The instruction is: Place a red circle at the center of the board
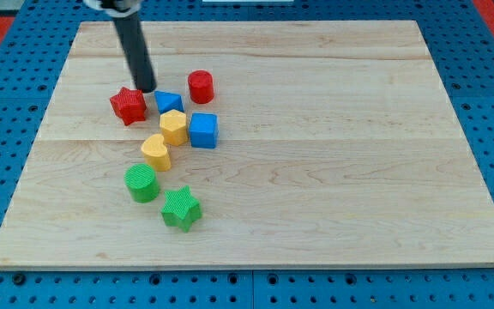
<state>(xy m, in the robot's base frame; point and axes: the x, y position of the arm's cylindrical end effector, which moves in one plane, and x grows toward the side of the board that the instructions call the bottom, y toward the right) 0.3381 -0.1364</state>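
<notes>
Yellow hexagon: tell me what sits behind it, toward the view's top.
A blue block sits right behind the yellow hexagon, its shape clearly a triangle. My tip stands left of it; the red circle is to its right.

From my seat I see a pale wooden board (316, 172) lying on a blue pegboard table (7, 86), with red patches at both top corners.

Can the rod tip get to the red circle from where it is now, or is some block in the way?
Probably yes. My tip sits between the red star and the blue block; the red circle lies to the view's right, and the path above the blue block looks free.
</notes>
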